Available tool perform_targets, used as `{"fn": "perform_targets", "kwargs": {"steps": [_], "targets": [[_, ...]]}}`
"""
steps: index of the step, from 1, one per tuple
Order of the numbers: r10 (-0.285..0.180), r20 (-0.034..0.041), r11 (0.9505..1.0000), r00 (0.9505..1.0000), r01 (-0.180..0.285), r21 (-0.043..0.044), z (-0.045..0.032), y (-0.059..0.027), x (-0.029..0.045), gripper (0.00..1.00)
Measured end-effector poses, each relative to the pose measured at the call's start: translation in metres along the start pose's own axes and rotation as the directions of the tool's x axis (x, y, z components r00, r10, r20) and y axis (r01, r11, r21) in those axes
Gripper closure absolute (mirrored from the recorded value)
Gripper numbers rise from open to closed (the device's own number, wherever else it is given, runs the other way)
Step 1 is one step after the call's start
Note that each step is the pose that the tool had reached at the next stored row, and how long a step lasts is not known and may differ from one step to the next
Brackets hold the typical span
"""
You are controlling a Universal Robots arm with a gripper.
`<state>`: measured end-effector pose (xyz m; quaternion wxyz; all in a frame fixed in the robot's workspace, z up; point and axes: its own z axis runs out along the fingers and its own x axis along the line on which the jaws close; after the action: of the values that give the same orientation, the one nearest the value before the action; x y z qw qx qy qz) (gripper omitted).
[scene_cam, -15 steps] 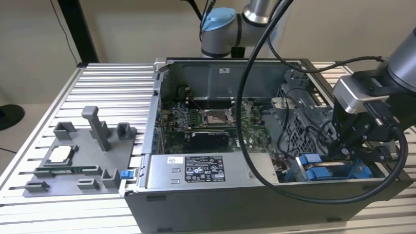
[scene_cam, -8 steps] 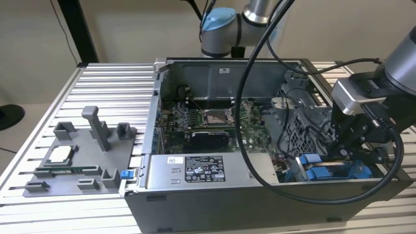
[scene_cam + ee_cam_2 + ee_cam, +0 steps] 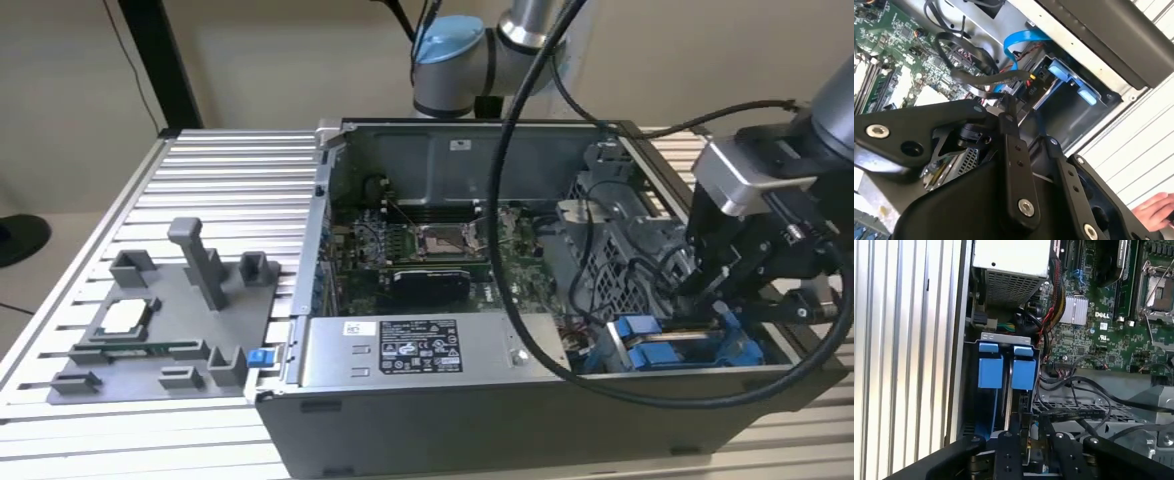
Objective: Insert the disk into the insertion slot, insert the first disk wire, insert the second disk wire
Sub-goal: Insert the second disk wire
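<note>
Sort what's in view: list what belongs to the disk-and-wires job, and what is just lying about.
Job:
- gripper, down at the bay
- insertion slot with blue tabs
- disk, edge-on between the blue tabs
- blue cable
- black wires

Lying about:
- power-supply box
- motherboard
- grey fixture on the table, beside the case
- hand

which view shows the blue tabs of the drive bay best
The first wrist view: the two blue tabs face the camera side by side, unobstructed. The exterior view shows them partly behind the gripper and cables. The second wrist view catches one blue tab at an angle.
</note>
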<state>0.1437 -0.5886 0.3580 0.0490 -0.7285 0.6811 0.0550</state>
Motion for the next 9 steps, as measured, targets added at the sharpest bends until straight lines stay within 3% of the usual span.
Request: {"fn": "perform_targets", "kwargs": {"steps": [9], "targets": [[0.0,0.0002,1.0,1.0,0.0,0.0,-0.0237,0.0001,-0.0035,0.0]]}}
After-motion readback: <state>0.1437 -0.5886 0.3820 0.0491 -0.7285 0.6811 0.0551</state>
